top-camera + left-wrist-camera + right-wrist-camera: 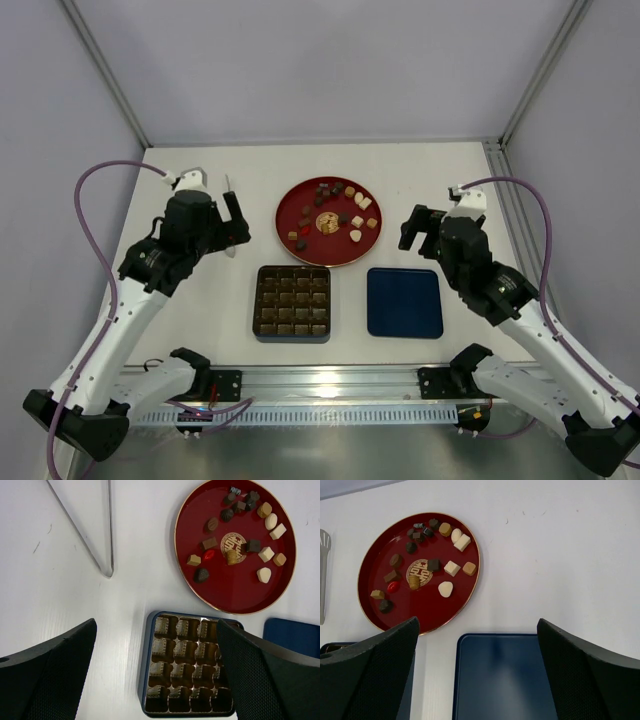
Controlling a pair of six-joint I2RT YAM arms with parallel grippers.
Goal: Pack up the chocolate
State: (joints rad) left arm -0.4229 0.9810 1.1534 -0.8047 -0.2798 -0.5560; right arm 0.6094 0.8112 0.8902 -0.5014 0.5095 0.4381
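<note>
Along the tabletop's near edge ran the metal rail (330, 378) carrying both arm bases. Just beyond it, mid-table, sat the compartmented box (292, 303). Its cups looked empty as far as I could tell, and the dark blue lid (404, 302) lay just beside it on the right. The chocolate (253, 545) lay loose on the red plate (330, 250) toward the far edge, scattered around a gold emblem (325, 222). The left gripper (156, 625) and right gripper (477, 622) hung either side of the plate, jaws spread wide, holding nothing. By my reckoning the packing had not begun, and every piece was left to move.
</note>
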